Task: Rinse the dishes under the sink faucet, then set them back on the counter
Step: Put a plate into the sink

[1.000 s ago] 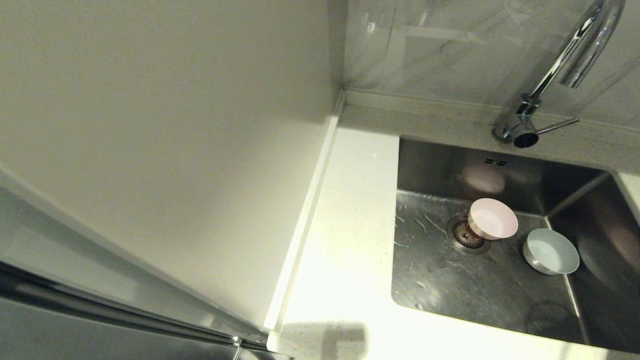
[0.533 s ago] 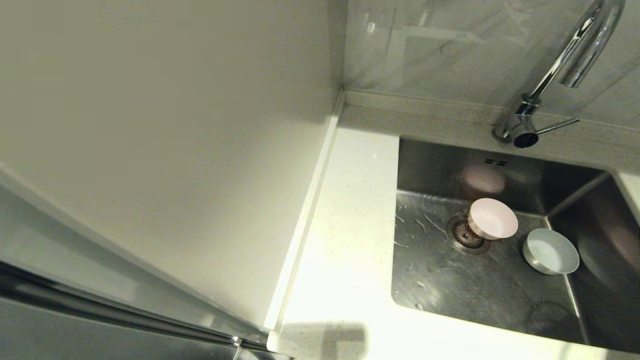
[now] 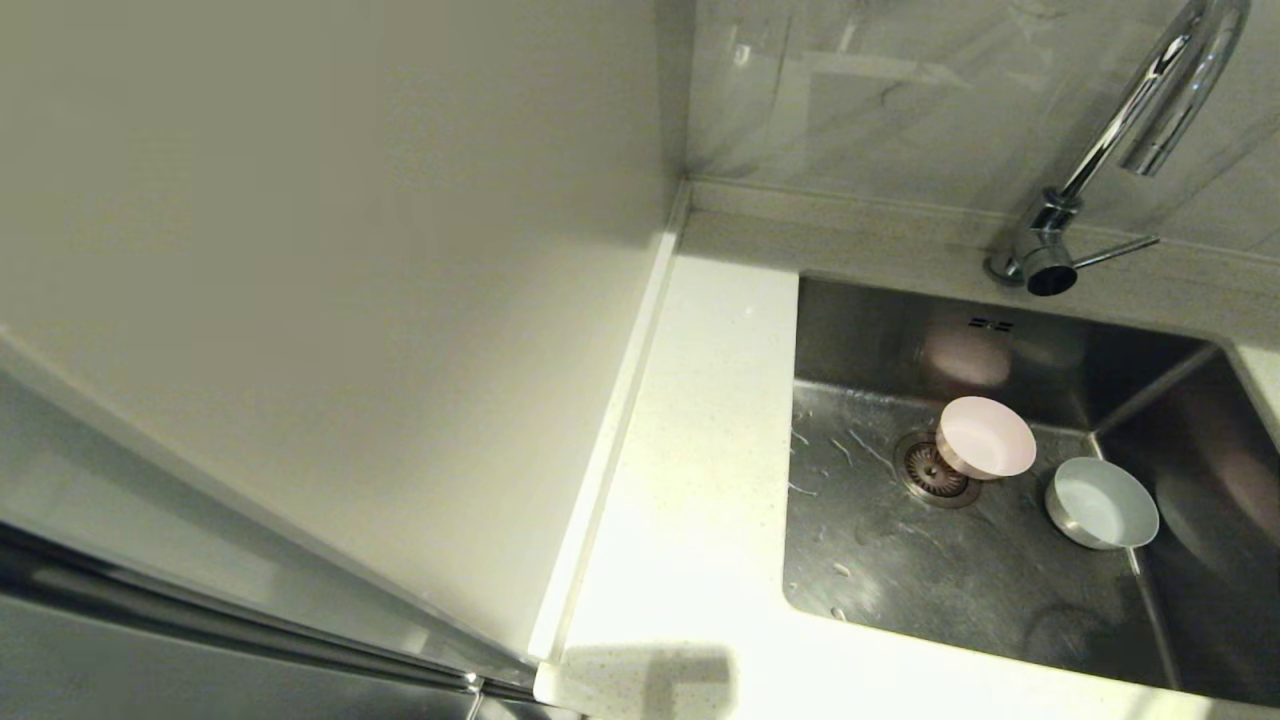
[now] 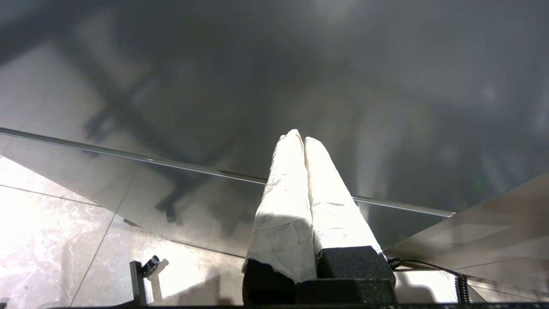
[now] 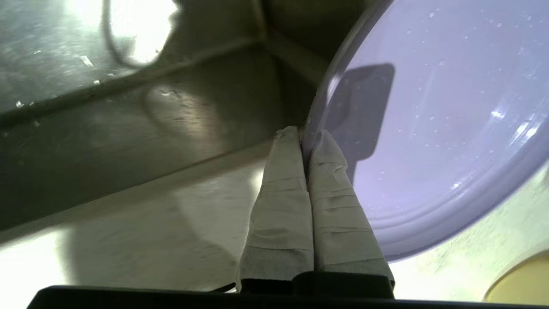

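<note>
**Inspector:** In the sink (image 3: pixel 880 570), where did the dishes stand, and how close to the walls?

**Assistant:** The pink bowl (image 3: pixel 985 437) sat on the wet basin floor, touching the drain strainer (image 3: pixel 932 469) on its right side. The blue-green bowl (image 3: pixel 1100 502) lay just beside it, further right and close to the crease in the basin floor. The two bowls were apart. The near left part of the floor carried only water droplets and offered open room.

**Inspector:** And the plate?

**Assistant:** The lilac plate (image 5: pixel 433 128) appeared only in the right wrist view. The right gripper (image 5: pixel 305 133) pinched its rim, one taped finger on each face, and the plate was tilted up on edge, beaded with droplets. The steel basin wall and the pale counter edge showed behind it. Neither the plate nor that gripper showed in the head view.

**Inspector:** The left arm?

**Assistant:** The left gripper (image 4: pixel 300 138) hung low and away from the sink, its taped fingers pressed together on nothing, over a tiled floor and a dark cabinet front.

**Inspector:** Surface and surroundings?

**Assistant:** The counter (image 3: pixel 690 480) ran as a narrow white speckled strip left of the sink, bounded by a low raised edge strip (image 3: pixel 610 440) against a cream wall panel (image 3: pixel 330 300). The faucet (image 3: pixel 1120 150) stood at the back rim, spout arching toward the right; no water ran from it.
</note>
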`<state>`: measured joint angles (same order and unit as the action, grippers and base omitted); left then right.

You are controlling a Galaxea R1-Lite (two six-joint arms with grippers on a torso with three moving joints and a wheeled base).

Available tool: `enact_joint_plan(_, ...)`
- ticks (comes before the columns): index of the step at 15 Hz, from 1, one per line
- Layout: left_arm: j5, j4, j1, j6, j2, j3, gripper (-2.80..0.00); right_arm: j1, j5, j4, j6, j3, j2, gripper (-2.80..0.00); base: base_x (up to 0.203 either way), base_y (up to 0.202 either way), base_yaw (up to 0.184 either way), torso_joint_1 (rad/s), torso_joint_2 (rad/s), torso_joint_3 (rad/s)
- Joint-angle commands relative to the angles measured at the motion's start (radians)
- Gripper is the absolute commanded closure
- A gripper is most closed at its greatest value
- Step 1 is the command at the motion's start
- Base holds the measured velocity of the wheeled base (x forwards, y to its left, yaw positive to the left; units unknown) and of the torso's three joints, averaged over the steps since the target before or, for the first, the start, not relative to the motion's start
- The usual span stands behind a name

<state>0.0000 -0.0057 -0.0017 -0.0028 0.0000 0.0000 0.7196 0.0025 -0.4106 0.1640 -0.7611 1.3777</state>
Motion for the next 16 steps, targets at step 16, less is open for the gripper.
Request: enact_joint_plan(16,0.0,0.0,0.0,0.0,0.0,0.002,0.0,-0.797,-0.264,0.159,-0.161,0.043,-0.125,0.0,0.0,0.0,0.0,0.0,0.0,0.0)
